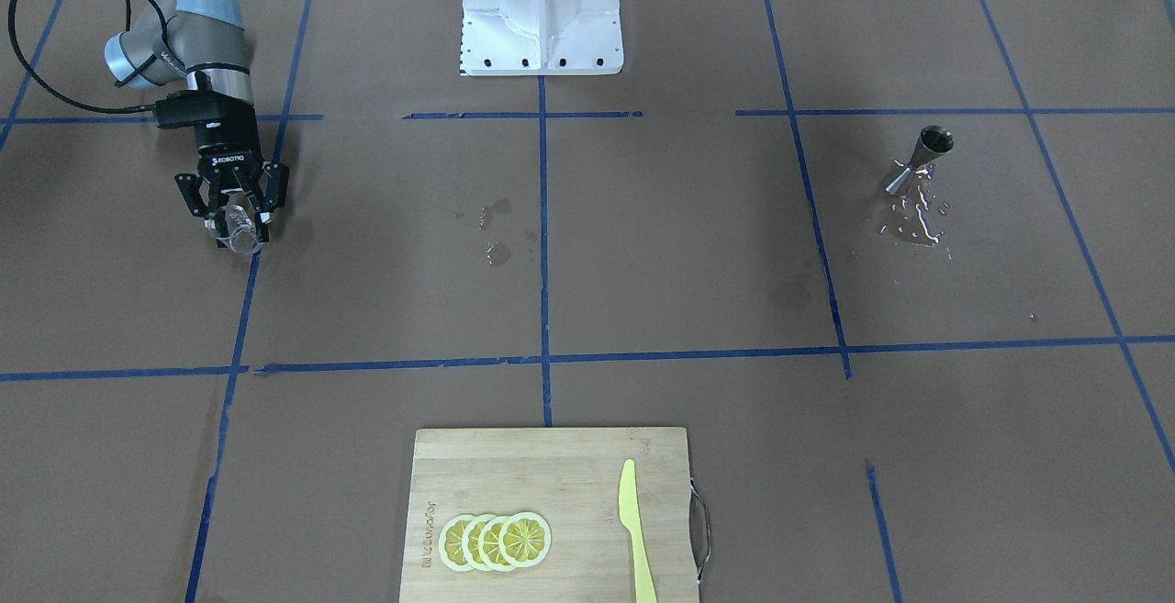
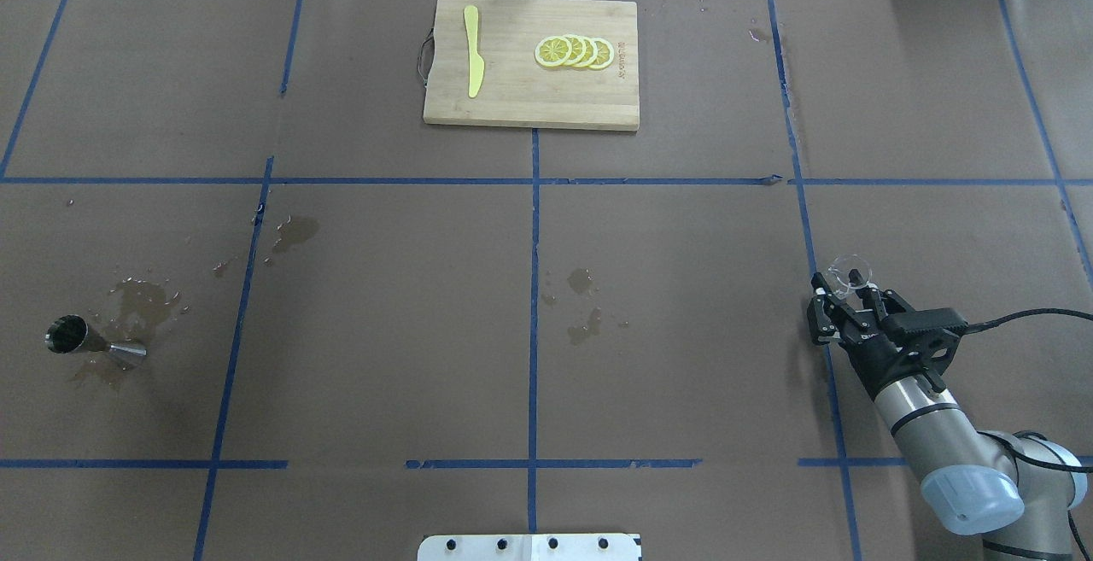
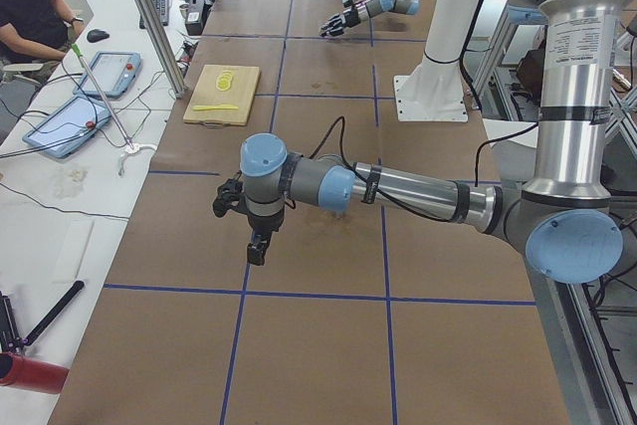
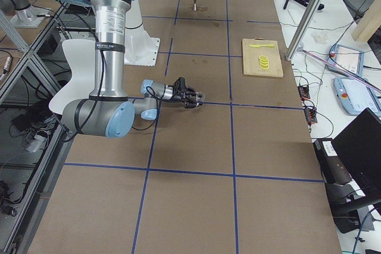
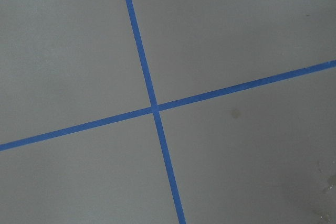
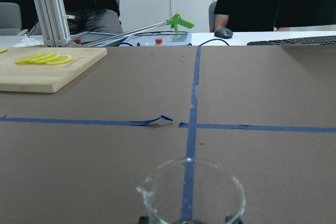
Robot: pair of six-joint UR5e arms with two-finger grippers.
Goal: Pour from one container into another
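The right pincer [image 1: 237,216] is clamped on the glass measuring cup [image 6: 191,192] and holds it low over the bench [image 1: 643,245] at the robot's right end. The steel jigger [image 1: 918,162] stands upright well apart from it, at the robot's left end. That long gap is the first worry, I'd say: a carry right across the bench gives whatever is in the cup plenty of chances to slop over the rim, though I can't tell whether it holds any liquid. The glass is smooth and gripped only by two fingers, so a quick swing could let it twist or slide. The jigger's mouth is small and its waist narrow, so a stream poured a touch off line would miss. A nudge from the cup's lip could also tip it over. A puddle [image 1: 913,222] lies around its foot, with wet stains [image 1: 496,231] near the bench's middle, and the damp paper may make its footing slippery. The left pincer [image 3: 258,246] hangs over bare bench. It is wide open, and it sits close enough to the jigger's end that the two arms could crowd each other.
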